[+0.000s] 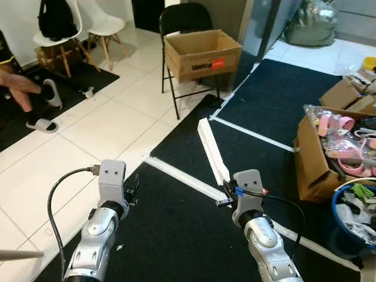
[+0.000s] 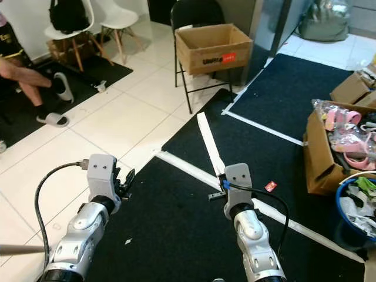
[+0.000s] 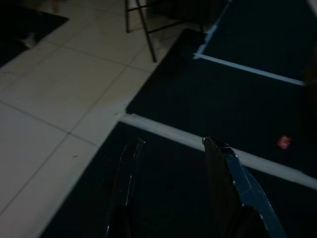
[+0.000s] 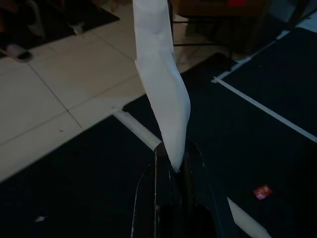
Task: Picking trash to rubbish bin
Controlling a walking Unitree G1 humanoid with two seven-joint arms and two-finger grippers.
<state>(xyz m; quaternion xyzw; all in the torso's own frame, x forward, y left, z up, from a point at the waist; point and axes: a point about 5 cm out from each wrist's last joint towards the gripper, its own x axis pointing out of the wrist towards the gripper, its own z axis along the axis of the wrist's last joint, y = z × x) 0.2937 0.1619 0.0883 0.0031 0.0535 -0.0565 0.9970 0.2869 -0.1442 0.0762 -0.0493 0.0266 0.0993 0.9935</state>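
My right gripper [image 1: 225, 192] is shut on the near end of a long white paper strip [image 1: 212, 150], which sticks out forward over the black mat [image 1: 176, 229]. In the right wrist view the strip [image 4: 162, 84] rises from between the closed fingers [image 4: 161, 171]. My left gripper [image 1: 133, 189] hovers over the mat's left edge, open and holding nothing, and its two fingertips [image 3: 138, 143] stand wide apart. A small red scrap [image 2: 270, 186] lies on the mat just right of my right wrist. A blue bin [image 1: 339, 207] with trash in it stands at the far right.
A cardboard box [image 1: 202, 54] rests on a black folding chair ahead. At the right stands a brown box [image 1: 311, 158] of pink items. White tape lines [image 1: 182, 179] cross the mat. A seated person's legs [image 1: 26, 88] and white chairs [image 1: 106, 26] are at the left on the tiled floor.
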